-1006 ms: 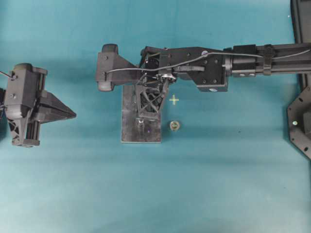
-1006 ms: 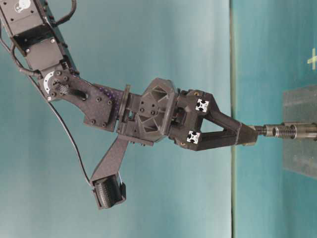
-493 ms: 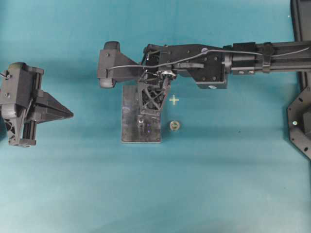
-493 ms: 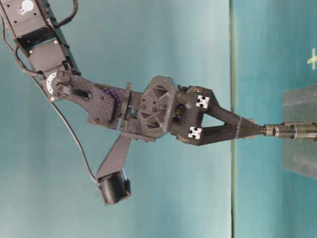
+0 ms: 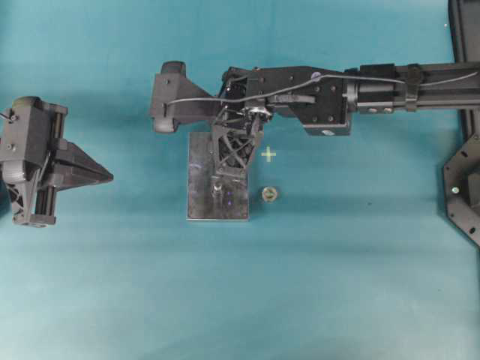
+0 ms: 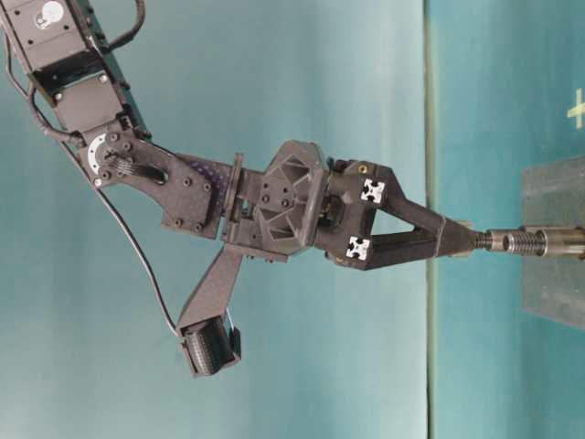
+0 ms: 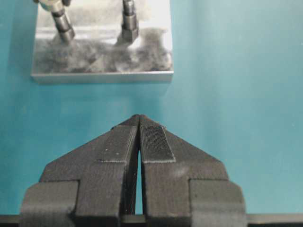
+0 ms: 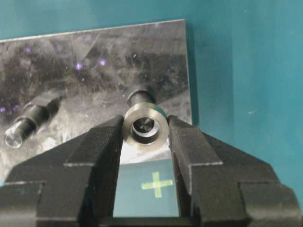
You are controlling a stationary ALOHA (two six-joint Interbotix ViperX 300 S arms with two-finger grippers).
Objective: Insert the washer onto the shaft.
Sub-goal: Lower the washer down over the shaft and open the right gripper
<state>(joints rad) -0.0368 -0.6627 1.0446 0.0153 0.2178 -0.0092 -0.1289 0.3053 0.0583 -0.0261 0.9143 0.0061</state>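
Right wrist view: right hand (image 8: 145, 142) grips washer (image 8: 145, 126) by its rim, directly over shaft (image 8: 140, 97) on metal block (image 8: 94, 61). Washer looks small, stiff, smooth metal, probably slippery; rim hold keeps bore free. Left hand (image 7: 138, 124) closed, empty, well apart.

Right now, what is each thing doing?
Right gripper: shut on the washer.
Washer: held over one shaft, not yet seated.
Left gripper: shut, empty.
Metal block: flat on the table, two shafts upright.
Small ring: lying loose beside the block.
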